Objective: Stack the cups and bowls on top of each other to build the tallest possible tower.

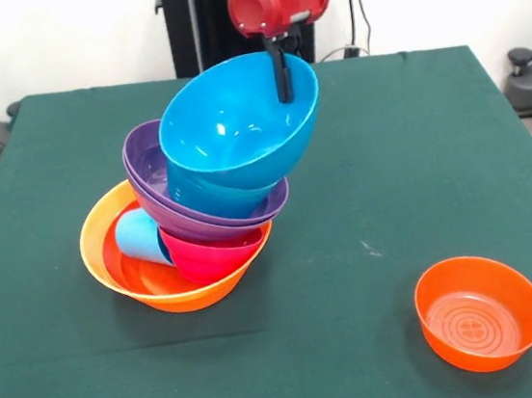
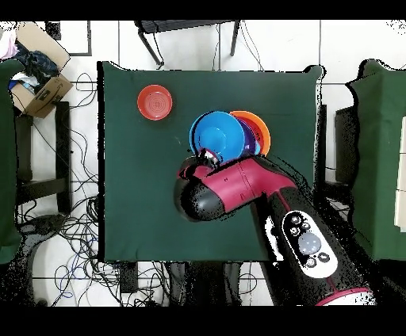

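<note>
Most of the arm (image 2: 262, 198) is cut off at the top of the front view; only its red wrist housing and one dark finger (image 1: 281, 71) show, and from overhead the arm's bulk covers the near edge of the pile. The gripper (image 1: 283, 85) hangs slightly tilted from that housing, finger reaching inside the far rim of the big blue bowl (image 1: 238, 125). The second finger is hidden behind the rim, and the grip is closed on the bowl.

The tower (image 1: 202, 187) sits left of centre on the green table (image 1: 386, 145), leaning toward the right. Its base is the wide orange bowl (image 1: 109, 267). Inside that lie the light blue cup (image 1: 140, 239), tipped on its side, and a magenta bowl (image 1: 210, 259) just beside it. Purple bowls (image 1: 145, 160) ride above, tilted, with the blue bowl on top, its mouth tipped toward the camera. How many bowls are nested between cannot be counted.

A red-orange bowl (image 1: 481, 311) stands upright alone, well apart, at the near right.
</note>
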